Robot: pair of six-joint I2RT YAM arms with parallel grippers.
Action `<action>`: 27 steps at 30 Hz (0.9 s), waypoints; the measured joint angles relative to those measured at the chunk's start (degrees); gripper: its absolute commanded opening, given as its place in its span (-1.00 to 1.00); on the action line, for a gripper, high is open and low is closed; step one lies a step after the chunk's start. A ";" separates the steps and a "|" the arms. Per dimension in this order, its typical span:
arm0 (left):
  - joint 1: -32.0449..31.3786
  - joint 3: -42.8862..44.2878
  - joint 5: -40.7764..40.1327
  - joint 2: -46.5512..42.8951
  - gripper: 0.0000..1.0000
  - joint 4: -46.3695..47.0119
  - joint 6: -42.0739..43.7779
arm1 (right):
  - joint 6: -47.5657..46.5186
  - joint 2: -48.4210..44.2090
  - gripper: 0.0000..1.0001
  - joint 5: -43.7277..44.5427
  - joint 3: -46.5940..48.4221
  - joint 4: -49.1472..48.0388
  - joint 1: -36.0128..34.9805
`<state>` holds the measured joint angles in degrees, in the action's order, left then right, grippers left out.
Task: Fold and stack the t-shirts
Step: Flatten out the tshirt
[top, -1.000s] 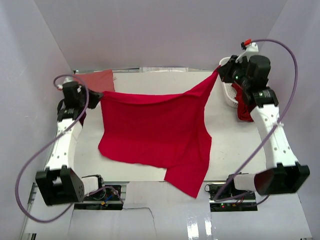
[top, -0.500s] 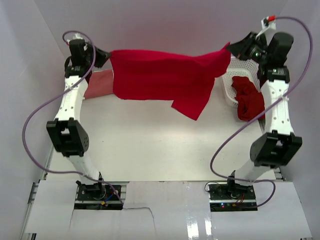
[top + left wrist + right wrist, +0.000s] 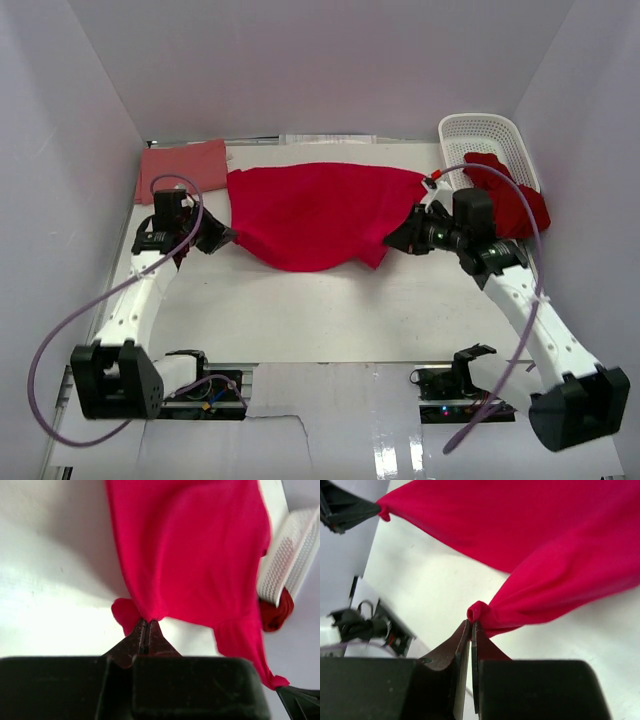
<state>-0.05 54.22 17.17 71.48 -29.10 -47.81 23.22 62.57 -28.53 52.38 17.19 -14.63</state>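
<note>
A crimson t-shirt (image 3: 315, 212) hangs stretched between my two grippers over the back middle of the table, sagging in its middle. My left gripper (image 3: 227, 237) is shut on its left corner, seen in the left wrist view as a small bunch of cloth at the tips of the gripper (image 3: 145, 623). My right gripper (image 3: 391, 241) is shut on the right corner, where a small roll of cloth sticks out above that gripper (image 3: 471, 623). A paler salmon-pink t-shirt (image 3: 186, 160) lies flat at the back left. Another red t-shirt (image 3: 512, 198) drapes over the basket's near end.
A white lattice basket (image 3: 483, 134) stands at the back right corner, also in the left wrist view as the basket (image 3: 292, 550). Lilac walls close in the table on the left, back and right. Both arm bases and cables sit at the near edge.
Both arms have come down from a high, far-back hold and drawn toward the near side. The shirt dropped with them, from hanging high in the air to low over the table.
</note>
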 measured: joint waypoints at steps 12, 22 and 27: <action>-1.46 -19.45 3.37 -20.50 -1.00 -14.05 2.34 | 4.57 -21.31 -0.85 7.23 -15.04 25.18 -3.76; -1.53 -22.47 0.24 -25.00 -1.00 -24.57 -2.14 | 8.15 -27.47 -0.85 18.69 -14.27 40.28 -3.76; -0.72 -12.04 -6.38 -22.18 -1.00 -29.62 -1.42 | 8.37 -25.88 -0.85 23.85 -12.20 41.79 -3.76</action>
<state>-0.78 42.17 10.79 49.30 -58.72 -49.23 31.59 36.69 -4.69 40.18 58.98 -18.39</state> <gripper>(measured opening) 0.008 0.081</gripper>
